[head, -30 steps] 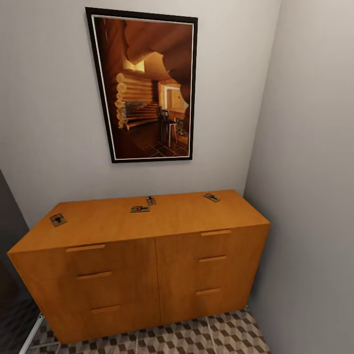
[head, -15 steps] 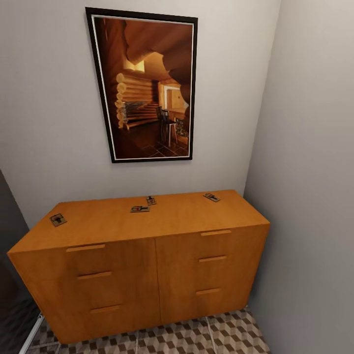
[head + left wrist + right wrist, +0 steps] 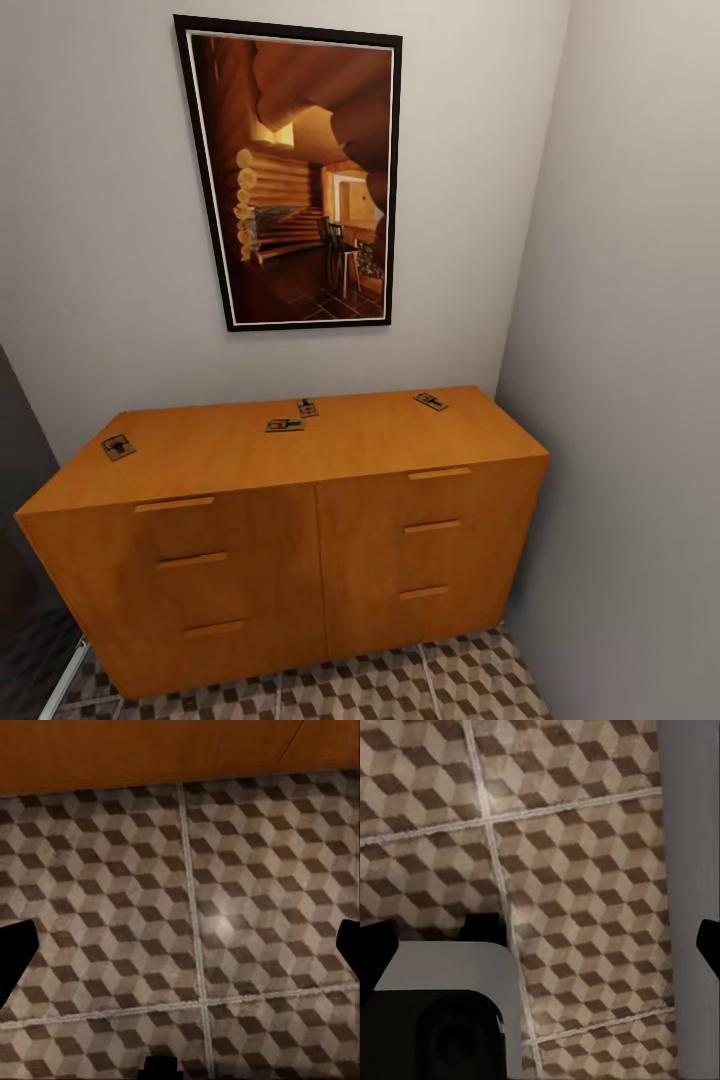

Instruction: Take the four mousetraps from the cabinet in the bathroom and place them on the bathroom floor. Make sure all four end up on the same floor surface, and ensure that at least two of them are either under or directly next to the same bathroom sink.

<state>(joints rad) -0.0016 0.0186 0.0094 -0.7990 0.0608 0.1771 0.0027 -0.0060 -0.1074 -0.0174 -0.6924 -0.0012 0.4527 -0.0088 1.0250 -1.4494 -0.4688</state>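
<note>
Nearest, at 6 o'clock in the head view, a strip of the bathroom floor (image 3: 400,685) is seen, tiled in a brown, beige and grey cube pattern with pale grout lines. The same floor is seen in the left wrist view (image 3: 247,907), with the foot of the orange-brown wood running along one edge. The left gripper (image 3: 180,952) is shown by two dark fingertips (image 3: 13,949) at opposite picture edges, spread wide, nothing between them but floor. The right gripper (image 3: 540,945) is likewise spread wide and holds nothing; its fingertips (image 3: 375,945) are seen at opposite edges. A white-and-black part of the robot (image 3: 442,1012) is seen below it, over the tiles, and a grey wall (image 3: 694,870) runs down one side.

Farther out, the cabinet (image 3: 300,560) is set against the back wall, its right end close to the side wall (image 3: 640,350). Slim handles are seen on its front.

All four mousetraps lie flat on the cabinet top, well apart except the middle pair. One mousetrap (image 3: 118,446) is at 9 o'clock near the left end. Two are near centre: the front one (image 3: 284,425) and the back one (image 3: 307,407), just beside each other; touching cannot be told. The fourth (image 3: 431,401) is at 2 o'clock toward the right rear.

Farthest, a black-framed picture (image 3: 295,175) of a log interior is hung on the back wall at 12 o'clock.
</note>
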